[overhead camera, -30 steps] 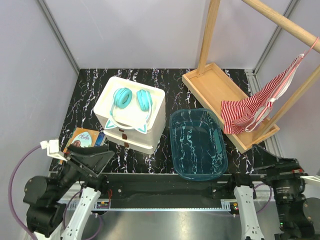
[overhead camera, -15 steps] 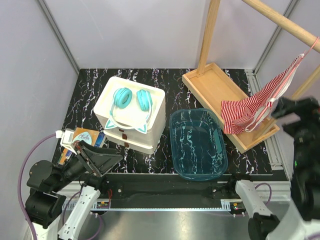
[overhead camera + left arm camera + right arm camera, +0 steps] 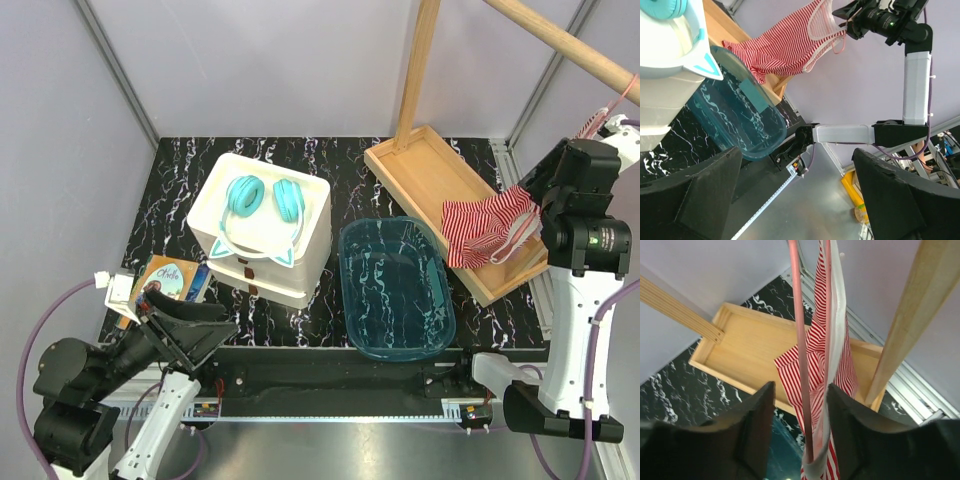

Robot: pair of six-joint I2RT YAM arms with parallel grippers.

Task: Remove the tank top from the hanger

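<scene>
The striped tank top (image 3: 812, 347) hung on the pink hanger (image 3: 796, 315) over the wooden tray (image 3: 420, 170). My right gripper (image 3: 805, 426) straddled wire and strap, jaws part-narrowed, not clamped. My left gripper (image 3: 797, 200) gaped wide, well apart.

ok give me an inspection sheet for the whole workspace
surface: black white-veined table top
job's things: striped tank top on the pink wire hanger, hanging from the wooden rack, lower end over the wooden tray
clutter: blue tub; teal cat-ear headphones on a white box; booklet near the left arm
grippers: left gripper open, holding nothing; right gripper up at the hanger, jaws astride wire and strap, not shut on them
cables: purple cable loops by the left arm base
surroundings: pale grey walls
</scene>
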